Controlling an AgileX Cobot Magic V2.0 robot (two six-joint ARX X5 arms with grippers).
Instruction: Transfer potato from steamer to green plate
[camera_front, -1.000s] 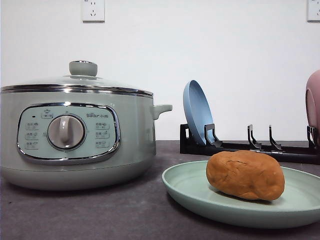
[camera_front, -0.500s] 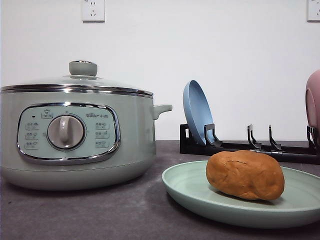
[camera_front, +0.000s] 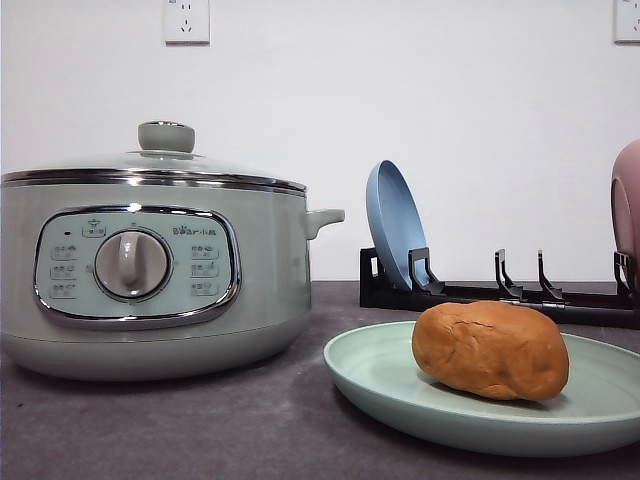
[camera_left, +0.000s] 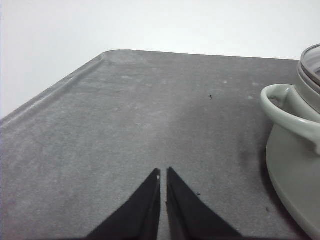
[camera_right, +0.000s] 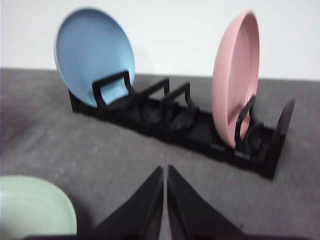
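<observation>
— Mint-green plate (camera_front: 400, 395) nearest, at about four o'clock on the table; the potato (camera_front: 491, 349) rests on it. Anything moved?

— No, potato and plate sit just as they did a second ago. The transfer looks finished.

— And the claws?

— Left gripper (camera_left: 163, 175) and right gripper (camera_right: 165, 172) both pinched together, holding nothing, over bare table.

— Farther back?

— Steamer (camera_front: 150, 270) at nine o'clock, lid on; blue plate (camera_front: 395, 225) racked beyond.

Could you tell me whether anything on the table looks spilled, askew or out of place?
Nothing stands out. The potato lies on the green plate, the steamer has its lid on, and the blue plate and pink plate stand in the rack.
</observation>
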